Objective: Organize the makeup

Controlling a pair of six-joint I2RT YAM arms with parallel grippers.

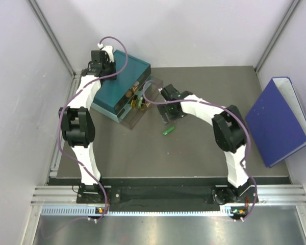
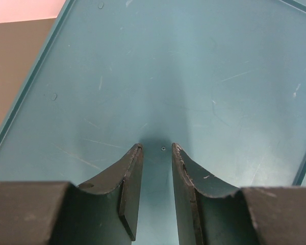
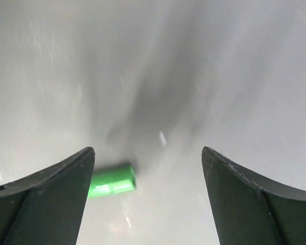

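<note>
A green tube (image 1: 168,129) lies on the dark table, a little in front of the teal drawer box (image 1: 123,76). My right gripper (image 1: 166,117) hovers just behind the tube, open wide and empty. In the right wrist view the tube (image 3: 112,179) lies partly behind my left finger, and the gripper (image 3: 148,149) holds nothing. The box's clear drawer (image 1: 143,104) is pulled out, with several small brown and gold makeup items in it. My left gripper (image 1: 104,62) rests over the box's top (image 2: 158,76). Its jaws (image 2: 157,145) stand narrowly apart with nothing between them.
A big blue binder (image 1: 278,120) lies at the right side of the table. White walls with metal rails close in the table at the back and sides. Purple cables loop off both arms.
</note>
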